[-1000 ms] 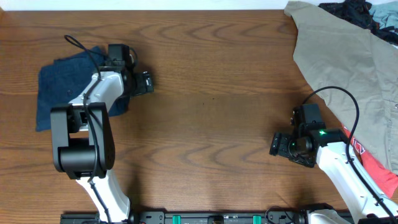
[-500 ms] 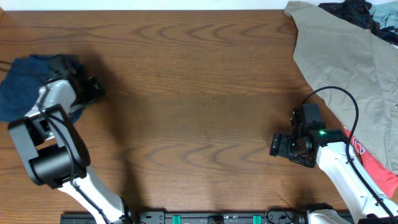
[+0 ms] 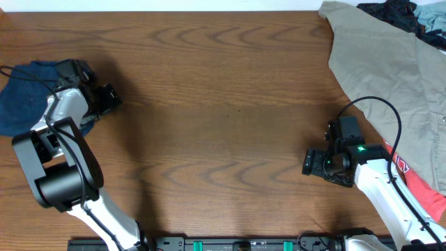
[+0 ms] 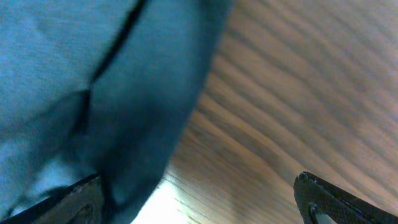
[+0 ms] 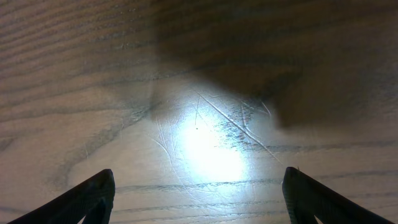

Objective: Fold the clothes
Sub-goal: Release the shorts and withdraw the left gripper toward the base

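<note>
The dark navy shorts [image 3: 21,104] lie folded at the table's far left edge, partly under my left arm. In the left wrist view the blue cloth [image 4: 93,81] fills the upper left and reaches my left finger. My left gripper [image 3: 110,97] is open, just right of the shorts, with bare wood between its fingers [image 4: 199,186]. My right gripper [image 3: 309,162] is open and empty over bare wood at the right [image 5: 199,180], far from the shorts.
A large khaki garment [image 3: 390,77] covers the back right corner. A red-orange cloth [image 3: 421,185] lies at the right edge beside my right arm. Dark and teal clothes [image 3: 404,12] are piled at the top right.
My left arm has swung to the left, and the shorts have shifted with it to the table's left edge. The gripper has since edged slightly right. The right arm has not moved.
</note>
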You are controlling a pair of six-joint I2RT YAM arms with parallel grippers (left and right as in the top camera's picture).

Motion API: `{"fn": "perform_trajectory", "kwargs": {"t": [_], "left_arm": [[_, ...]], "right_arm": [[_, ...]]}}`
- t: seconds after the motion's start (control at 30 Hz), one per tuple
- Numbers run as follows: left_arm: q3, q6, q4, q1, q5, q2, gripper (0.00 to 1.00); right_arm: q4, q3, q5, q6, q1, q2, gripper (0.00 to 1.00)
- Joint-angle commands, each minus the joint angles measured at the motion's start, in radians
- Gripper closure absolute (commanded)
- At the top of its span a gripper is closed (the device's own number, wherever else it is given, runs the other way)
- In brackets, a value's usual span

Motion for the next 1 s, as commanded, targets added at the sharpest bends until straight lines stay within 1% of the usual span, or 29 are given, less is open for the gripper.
{"fn": "perform_trajectory", "kwargs": {"t": [0.0, 0.2, 0.33, 0.43, 0.53, 0.63, 0.67, 0.77, 0.83, 0.9, 0.97], "left_arm": [[0.0, 0.008, -0.013, -0.005, -0.021, -0.093, 0.02], [0.0, 0.019, -0.033, -0.017, -0.031, -0.219, 0.02], [0.0, 0.045, -0.054, -0.081, -0.026, -0.286, 0.02], [0.0, 0.091, -0.058, -0.182, -0.024, -0.31, 0.02], [0.0, 0.157, -0.065, -0.311, -0.024, -0.307, 0.02], [0.0, 0.222, -0.099, -0.455, -0.037, -0.299, 0.02], [0.0, 0.241, -0.121, -0.497, -0.052, -0.299, 0.02], [0.0, 0.247, -0.241, -0.61, -0.127, -0.299, 0.02], [0.0, 0.246, -0.37, -0.67, -0.166, -0.3, 0.02], [0.0, 0.237, -0.498, -0.702, -0.161, -0.301, 0.02], [0.0, 0.212, -0.636, -0.718, -0.126, -0.301, 0.02]], "right_arm": [[-0.001, 0.019, 0.003, -0.014, -0.009, -0.01, 0.15], [0.0, 0.019, 0.003, -0.014, -0.009, -0.01, 0.15], [0.003, 0.019, 0.003, -0.014, -0.009, -0.01, 0.15], [0.008, 0.019, 0.002, -0.014, -0.009, -0.01, 0.14], [0.016, 0.019, -0.01, -0.013, -0.009, -0.01, 0.1], [0.053, 0.019, -0.108, -0.013, -0.009, -0.01, 0.09], [0.074, 0.019, -0.146, -0.013, -0.009, -0.01, 0.09], [0.151, 0.019, -0.227, -0.013, -0.009, -0.01, 0.09], [0.188, 0.021, -0.225, -0.023, -0.01, -0.01, 0.09], [0.205, 0.027, -0.225, -0.052, -0.015, -0.01, 0.06], [0.199, 0.042, -0.225, -0.066, -0.027, -0.012, 0.01]]}}
